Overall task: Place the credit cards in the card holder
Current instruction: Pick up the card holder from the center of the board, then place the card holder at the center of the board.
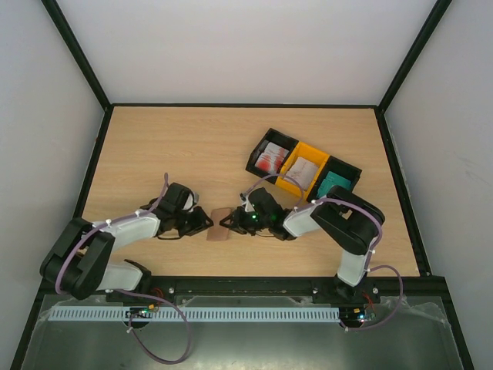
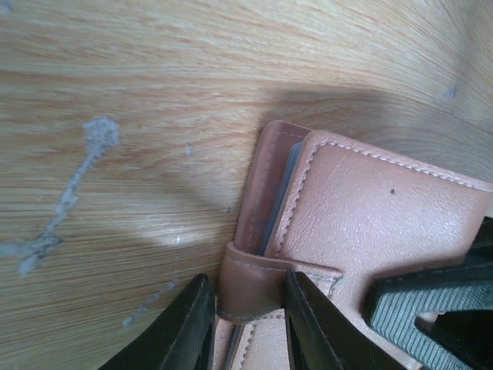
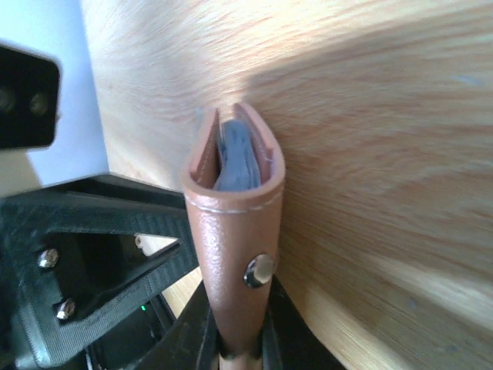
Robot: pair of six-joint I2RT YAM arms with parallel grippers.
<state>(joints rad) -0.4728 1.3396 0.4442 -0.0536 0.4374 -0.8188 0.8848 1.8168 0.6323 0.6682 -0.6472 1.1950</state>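
**Both arms on the holder, cards waiting in their trays**

On your left, the left arm's fingers (image 2: 196, 327) are opening around the closure strap (image 2: 250, 284) of the reddish-brown leather folding card holder (image 2: 377, 216), probably so you can peel the flap open. The holder sits between the two arms, over the near part of the wooden desk (image 1: 169, 146).

The right arm's fingers (image 3: 286, 339) clamp its folded body on edge, just below the metal snap stud (image 3: 260, 268). That grip looks meant to anchor it against the pull. Blue pockets (image 3: 235, 154) show inside.

Further right, well apart, the credit cards (image 1: 269, 158) lie sorted by colour. White-and-red ones are in a black plastic tray (image 1: 279, 135), beige in a yellow plastic tray (image 1: 312, 146), and teal in a second black tray (image 1: 347, 166). None is loaded yet.
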